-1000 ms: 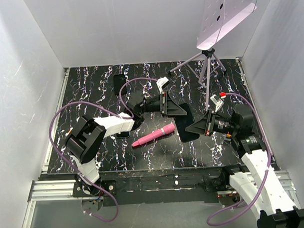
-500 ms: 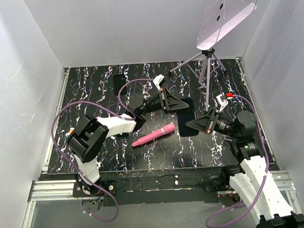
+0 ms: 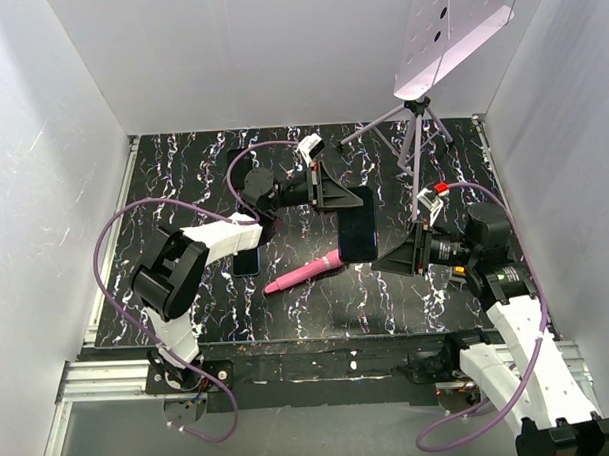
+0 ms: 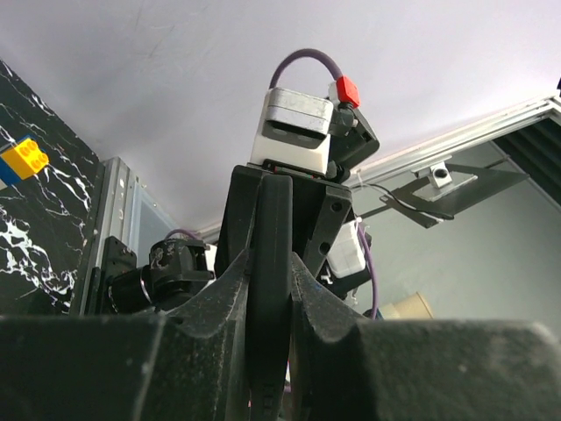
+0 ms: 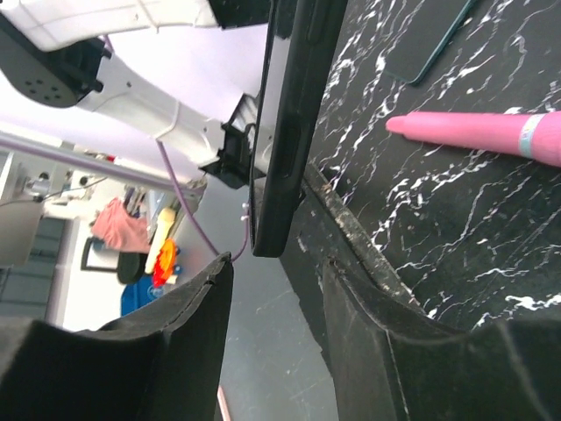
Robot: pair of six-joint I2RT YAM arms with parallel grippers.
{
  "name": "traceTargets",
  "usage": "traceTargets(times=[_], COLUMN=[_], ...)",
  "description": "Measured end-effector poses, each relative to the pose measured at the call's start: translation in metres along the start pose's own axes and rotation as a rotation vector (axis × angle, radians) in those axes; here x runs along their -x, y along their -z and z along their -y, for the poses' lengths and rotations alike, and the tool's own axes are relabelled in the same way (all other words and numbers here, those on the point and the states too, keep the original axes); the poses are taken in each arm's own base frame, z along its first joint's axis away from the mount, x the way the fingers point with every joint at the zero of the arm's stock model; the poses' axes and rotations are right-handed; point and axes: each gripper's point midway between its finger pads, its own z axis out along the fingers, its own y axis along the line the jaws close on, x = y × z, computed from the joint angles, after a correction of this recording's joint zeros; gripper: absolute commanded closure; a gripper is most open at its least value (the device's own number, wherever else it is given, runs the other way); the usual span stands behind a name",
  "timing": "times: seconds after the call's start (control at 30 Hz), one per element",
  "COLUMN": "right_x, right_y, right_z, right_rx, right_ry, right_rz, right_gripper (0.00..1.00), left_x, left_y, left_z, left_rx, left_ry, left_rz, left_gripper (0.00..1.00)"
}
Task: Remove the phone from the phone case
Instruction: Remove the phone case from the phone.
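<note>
The phone case (image 3: 356,229), black with the glossy phone in it, hangs tilted above the middle of the table. My left gripper (image 3: 344,199) is shut on its far end. In the left wrist view the case (image 4: 269,254) stands edge-on, pinched between both fingers of the left gripper (image 4: 269,289). My right gripper (image 3: 394,255) is open just off the case's near right end. In the right wrist view the case's end (image 5: 285,132) hangs just beyond the right gripper (image 5: 272,281), touching neither finger. I cannot tell phone from case along the edge.
A pink tube (image 3: 308,272) lies under the held case, also seen as the pink tube (image 5: 478,132) in the right wrist view. A dark flat slab (image 3: 248,259) lies by the left forearm. A tripod (image 3: 418,144) with a white panel stands at the back right. A yellow brick (image 4: 24,156) lies on the table.
The right gripper was shut at the case's near end and has opened and let go. The left gripper has carried the case toward the back left.
</note>
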Motion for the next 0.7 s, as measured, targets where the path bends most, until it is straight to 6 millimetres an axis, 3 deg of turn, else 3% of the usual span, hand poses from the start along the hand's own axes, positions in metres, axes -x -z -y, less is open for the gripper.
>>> traceTargets(times=[0.37,0.7], right_x=[0.002,0.001], right_y=[-0.003,-0.005], right_z=[-0.012,-0.018], right_rx=[0.098,0.14], right_ry=[0.006,0.022], right_rz=[-0.044,-0.055], right_gripper=[0.64,0.65], left_x=[-0.01,-0.01], left_y=[0.001,0.001], left_z=[0.005,0.006], left_rx=[-0.005,-0.005], left_ry=[0.002,0.02], left_rz=[-0.061,-0.061], left_gripper=[1.0,1.0])
